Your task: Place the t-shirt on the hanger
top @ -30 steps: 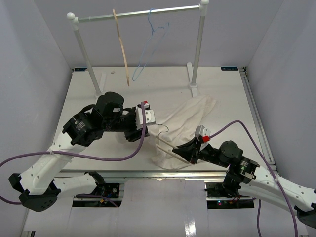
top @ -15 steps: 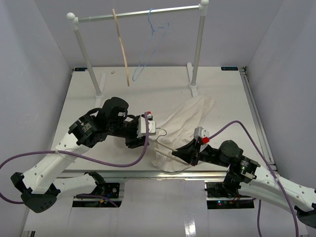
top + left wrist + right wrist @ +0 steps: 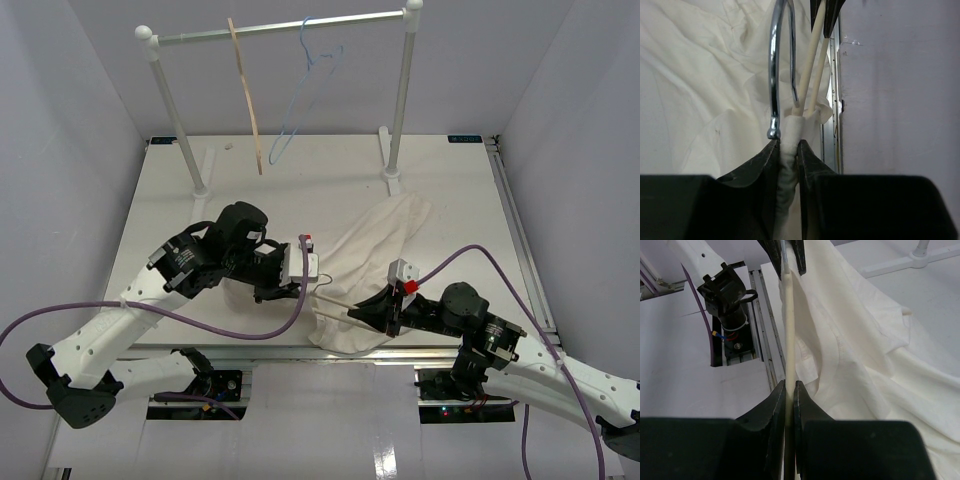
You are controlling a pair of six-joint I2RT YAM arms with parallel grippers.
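Observation:
The cream t-shirt (image 3: pixel 385 240) lies crumpled on the table's right half, running from the rack foot down to the front edge. It also fills the left wrist view (image 3: pixel 705 85) and the right wrist view (image 3: pixel 870 355). The pale wooden hanger (image 3: pixel 335 306) lies across its lower end. My right gripper (image 3: pixel 372 313) is shut on one hanger arm (image 3: pixel 789 335). My left gripper (image 3: pixel 306 277) is shut on a bunch of t-shirt fabric (image 3: pixel 788 142) at the hanger's neck, beside the silver hook (image 3: pixel 774 70). The two grippers face each other along the hanger arm.
A clothes rack (image 3: pixel 285 27) stands at the back with a darker tan wooden hanger (image 3: pixel 246 95) and a blue wire hanger (image 3: pixel 305 85) on its rail. Its feet (image 3: pixel 392 178) rest on the white table (image 3: pixel 180 200). The metal front edge (image 3: pixel 832 125) runs just below the shirt.
My left gripper has moved down to the hanger's neck and shut on the fabric there. The right gripper has barely moved.

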